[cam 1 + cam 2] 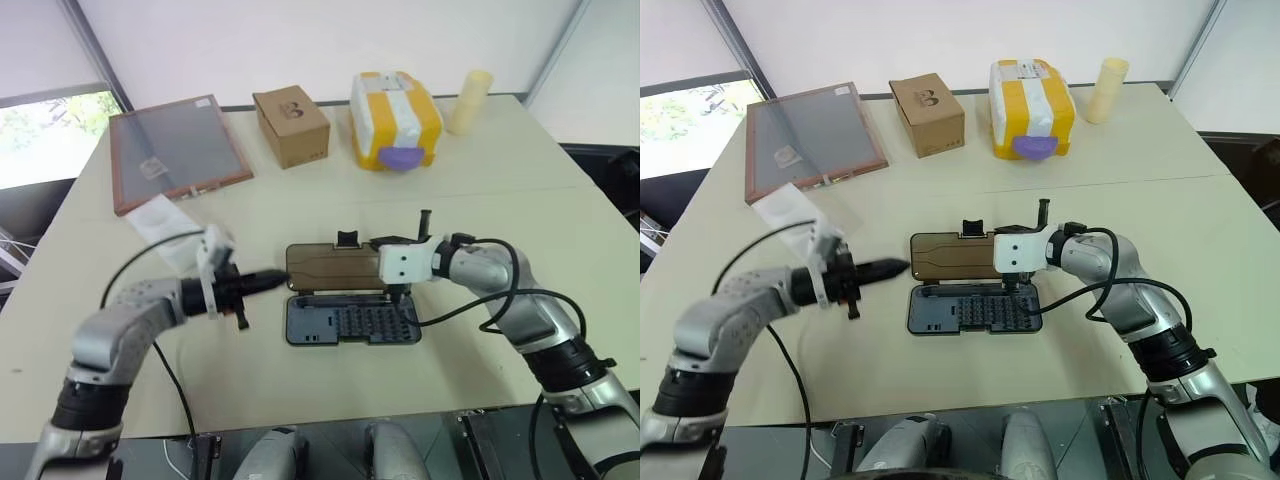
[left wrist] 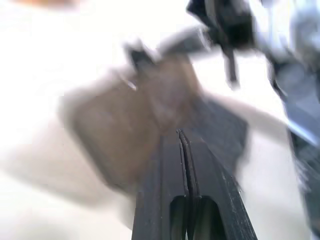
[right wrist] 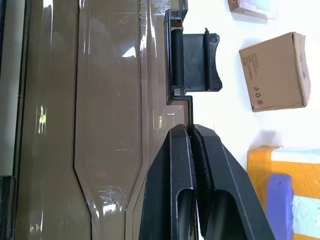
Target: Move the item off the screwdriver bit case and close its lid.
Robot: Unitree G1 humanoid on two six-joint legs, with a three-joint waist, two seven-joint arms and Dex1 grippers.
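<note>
The screwdriver bit case point(image 1: 350, 322) lies open at the table's middle front, its dark base showing rows of bits. Its brown see-through lid point(image 1: 330, 265) is folded back flat behind the base, with a black latch point(image 3: 192, 62) on its far edge. My left gripper point(image 1: 272, 281) is shut and empty, its tip just off the lid's left end. My right gripper point(image 3: 189, 129) is shut over the right part of the lid, its tips close to the latch. I see nothing lying on the lid or the base.
A clear plastic bag point(image 1: 160, 218) lies left of the case. At the back stand a framed board point(image 1: 180, 150), a cardboard box point(image 1: 291, 125), a yellow and white package point(image 1: 395, 118) and a cream cylinder point(image 1: 469, 100). The table's front edge is near the case.
</note>
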